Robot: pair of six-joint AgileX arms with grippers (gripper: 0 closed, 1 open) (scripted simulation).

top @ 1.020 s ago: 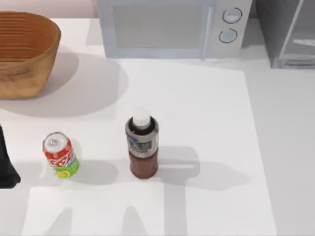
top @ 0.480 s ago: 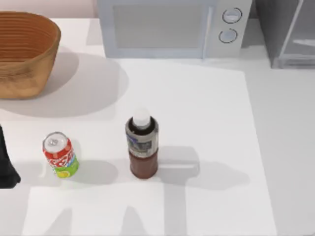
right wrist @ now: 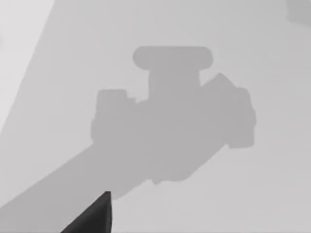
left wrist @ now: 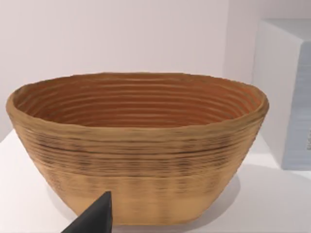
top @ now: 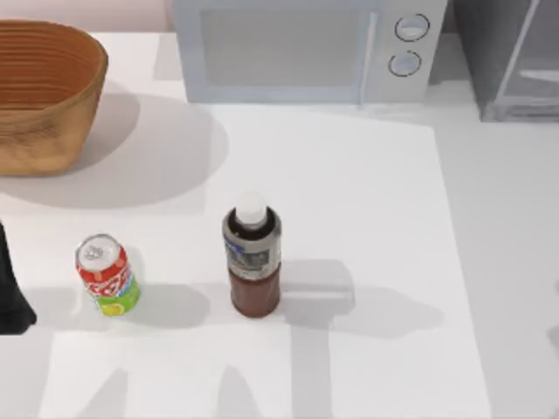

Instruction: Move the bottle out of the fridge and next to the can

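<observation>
On the white worktop [top: 367, 192] the bottle [top: 253, 257] stands upright, near the can [top: 106, 276]. Left arm [top: 10, 292] parked at the left edge; I cannot tell its fingers' state.

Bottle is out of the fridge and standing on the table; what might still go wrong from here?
1. The clear plastic bottle of dark brown liquid stands upright with a clear gap to the short red can; it might not count as "next to".
2. It is tall and narrow, so a nudge closer could tip it.
3. The left arm, parked at the table's left edge, sits close to the can and could knock it if it swings.
</observation>
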